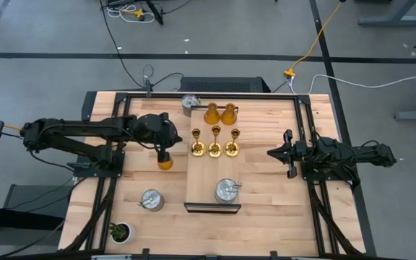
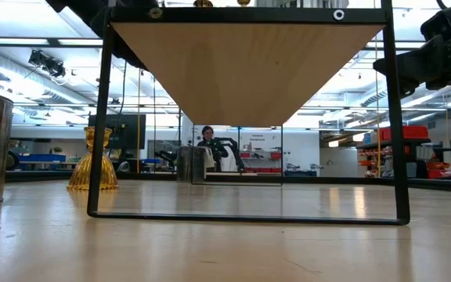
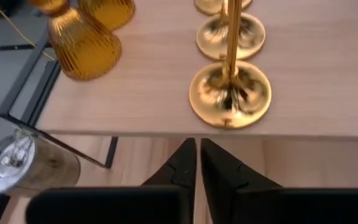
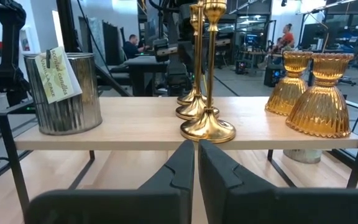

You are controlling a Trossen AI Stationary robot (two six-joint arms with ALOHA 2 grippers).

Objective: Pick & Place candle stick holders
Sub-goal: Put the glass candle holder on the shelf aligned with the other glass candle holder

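Observation:
A raised wooden shelf [image 1: 193, 180] on a black frame holds three gold thin-stemmed holders [image 1: 215, 143], two amber bell-shaped holders [image 1: 219, 113] and one silver holder [image 1: 227, 191]. A third amber holder [image 1: 165, 161] stands on its wide base on the table left of the shelf; it also shows in the low view [image 2: 92, 160]. Two more silver holders stand on the table, one near the left front [image 1: 151, 200] and one at the far edge [image 1: 191, 103]. My left gripper [image 3: 197, 163] is shut and empty, above the table beside the loose amber holder, facing the shelf. My right gripper [image 4: 196, 158] is shut and empty, right of the shelf.
A tiny green potted plant [image 1: 120, 231] stands at the near left corner. The shelf's black frame legs [image 2: 96, 125] rise from the table. A larger black frame [image 1: 295, 97] runs around the work area. A person sits in the room behind [image 2: 207, 141].

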